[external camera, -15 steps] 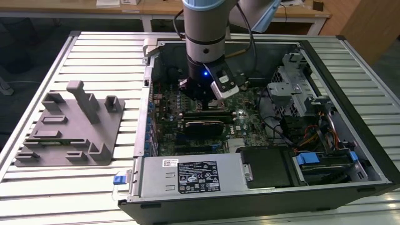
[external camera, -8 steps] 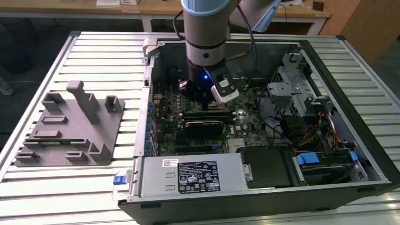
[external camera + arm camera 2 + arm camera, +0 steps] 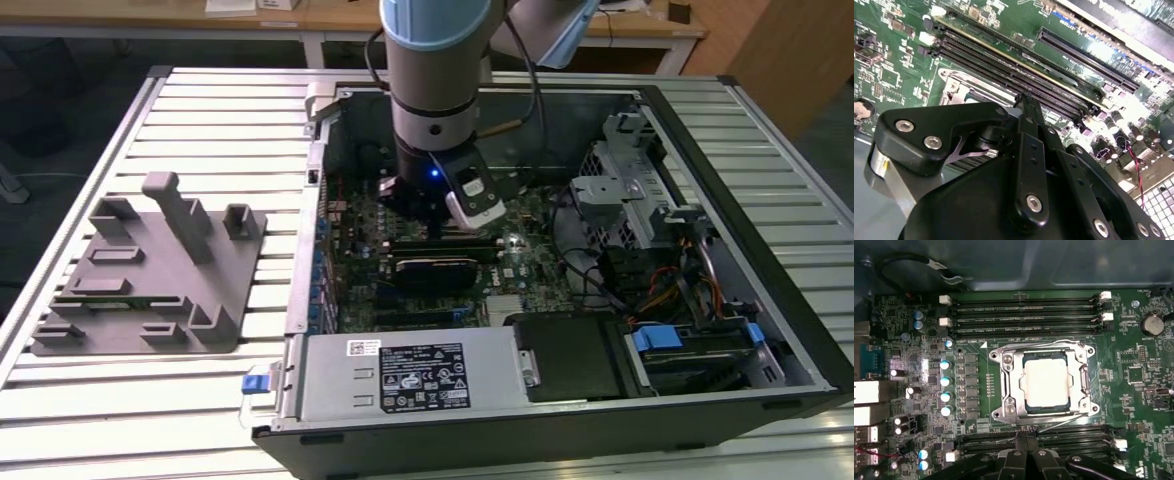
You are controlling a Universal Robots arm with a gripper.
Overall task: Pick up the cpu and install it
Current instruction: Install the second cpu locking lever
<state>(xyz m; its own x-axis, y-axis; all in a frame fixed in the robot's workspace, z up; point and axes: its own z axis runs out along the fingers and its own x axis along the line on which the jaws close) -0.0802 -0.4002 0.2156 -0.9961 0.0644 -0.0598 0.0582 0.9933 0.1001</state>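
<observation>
In the first wrist view the cpu [image 3: 1046,382], a square chip with a pale silver top, lies flat inside the metal-framed socket [image 3: 1004,385] on the green motherboard. My gripper [image 3: 1025,434] hovers above the board just off the socket's edge, over the near memory slots, apart from the cpu. Its two black fingers are pressed together with nothing between them. In the second wrist view the gripper [image 3: 1024,100] shows the same shut pair, pointing at the memory slots. The exterior view shows the gripper [image 3: 424,215] lowered into the open computer case.
Rows of memory slots [image 3: 1024,315] flank the socket on two sides. A power supply [image 3: 407,375], a drive cage [image 3: 627,190] and loose cables [image 3: 661,290] crowd the case. A grey fixture plate with pegs [image 3: 147,270] lies on the slatted table at the exterior view's left.
</observation>
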